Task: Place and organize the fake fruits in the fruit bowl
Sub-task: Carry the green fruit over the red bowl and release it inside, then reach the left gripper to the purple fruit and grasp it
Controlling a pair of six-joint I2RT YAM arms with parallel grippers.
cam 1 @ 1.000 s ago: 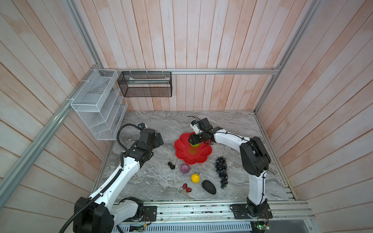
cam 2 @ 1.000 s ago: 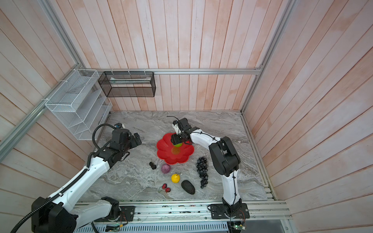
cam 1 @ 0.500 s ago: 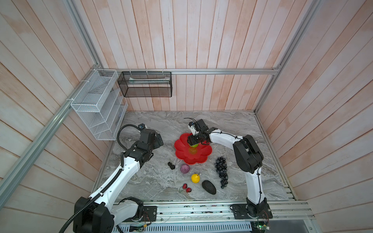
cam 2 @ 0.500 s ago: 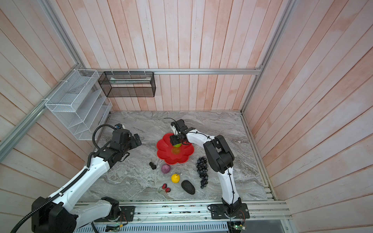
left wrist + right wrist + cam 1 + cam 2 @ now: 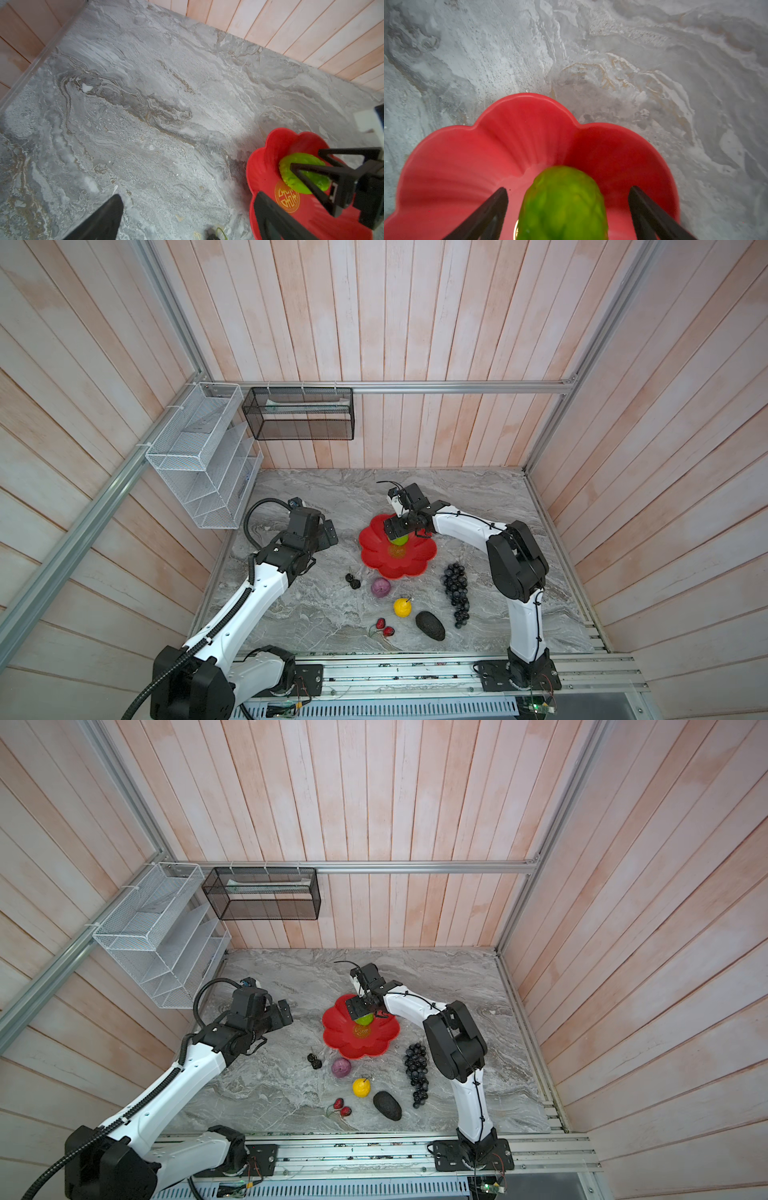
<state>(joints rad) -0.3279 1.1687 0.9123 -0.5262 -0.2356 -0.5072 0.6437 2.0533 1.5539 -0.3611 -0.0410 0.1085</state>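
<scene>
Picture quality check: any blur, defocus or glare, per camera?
Right wrist view: bumpy green fruit sits near the lens and is soft; marble tabletop beyond slightly smeared. Left wrist view: tabletop crisp, its own fingers blurred. Both top views: sharp, even light, no glare on red bowl.

Both top views: we log the left arm [image 5: 249, 593] rising from lower left, elbow bent, wrist left of centre. Left gripper [image 5: 328, 532] spread fully. The right arm [image 5: 461, 526] folds at right, forearm reaching left to centre. Right gripper [image 5: 401, 533] points down, fingers [image 5: 483, 209] parted wide.
</scene>
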